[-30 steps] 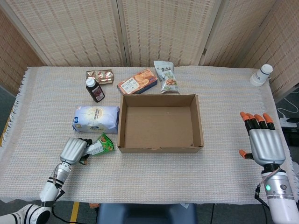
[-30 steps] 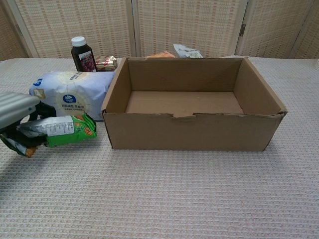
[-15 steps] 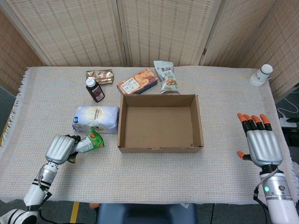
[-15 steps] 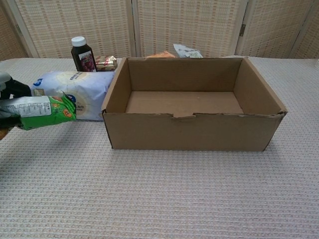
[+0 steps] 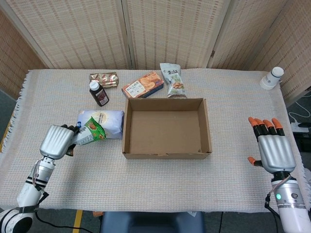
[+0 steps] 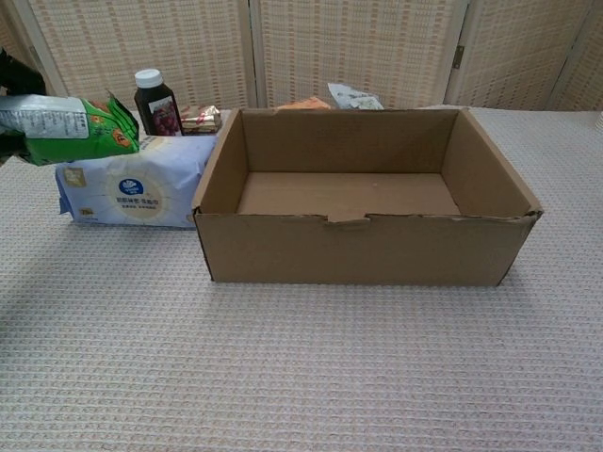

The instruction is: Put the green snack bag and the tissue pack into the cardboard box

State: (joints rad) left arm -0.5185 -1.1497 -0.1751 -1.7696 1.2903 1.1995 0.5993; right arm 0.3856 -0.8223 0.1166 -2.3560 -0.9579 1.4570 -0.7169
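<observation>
My left hand [image 5: 57, 141] grips the green snack bag [image 5: 89, 132] and holds it in the air, left of the cardboard box [image 5: 166, 154]. In the chest view the green snack bag [image 6: 73, 129] hangs above the tissue pack [image 6: 132, 180], and only a dark edge of the left hand [image 6: 13, 104] shows at the frame's left border. The tissue pack [image 5: 106, 120] lies flat against the box's left wall. The cardboard box [image 6: 363, 247] stands open and empty. My right hand [image 5: 274, 147] hovers open, fingers spread, far right of the box.
Behind the box lie an orange cracker box [image 5: 142, 84] and a pale snack bag [image 5: 173, 80]. A dark bottle [image 5: 98, 93] and a gold-red packet [image 5: 104, 77] sit at the back left. A white container [image 5: 271, 77] stands at the far right corner.
My left hand has lifted the green snack bag off the table and carried it up over the front of the tissue pack. The right hand has barely moved.
</observation>
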